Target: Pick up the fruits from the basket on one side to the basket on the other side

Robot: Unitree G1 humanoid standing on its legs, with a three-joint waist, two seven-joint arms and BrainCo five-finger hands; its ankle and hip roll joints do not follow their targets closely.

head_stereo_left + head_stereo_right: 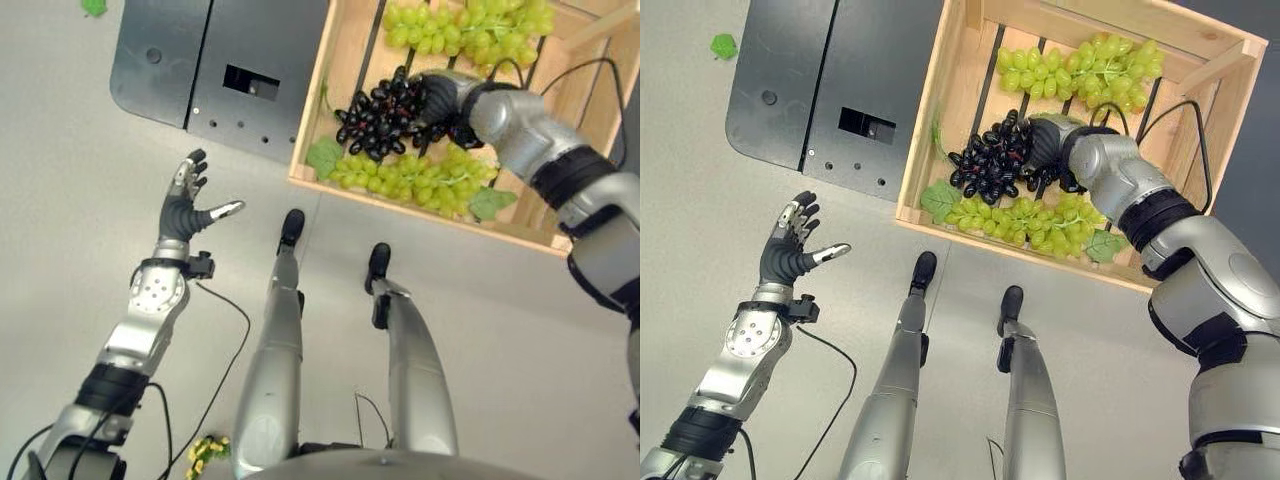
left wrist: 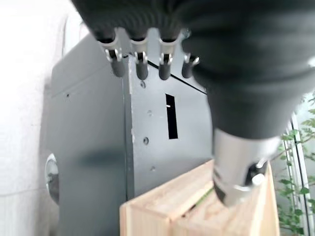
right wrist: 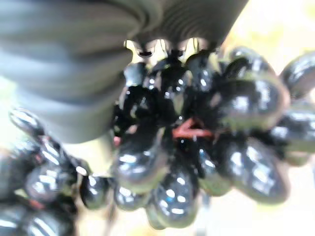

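At lower left we see the left hand (image 1: 790, 250) raised over the floor, fingers spread, holding nothing. At upper right, the right hand (image 1: 1045, 145) lies in the wooden crate (image 1: 925, 120) against the black grapes (image 1: 985, 165), its fingers buried; we cannot tell their grip. Green grapes (image 1: 1080, 70) lie beyond.

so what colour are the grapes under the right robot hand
Glossy black grapes; they show best in the right wrist view.
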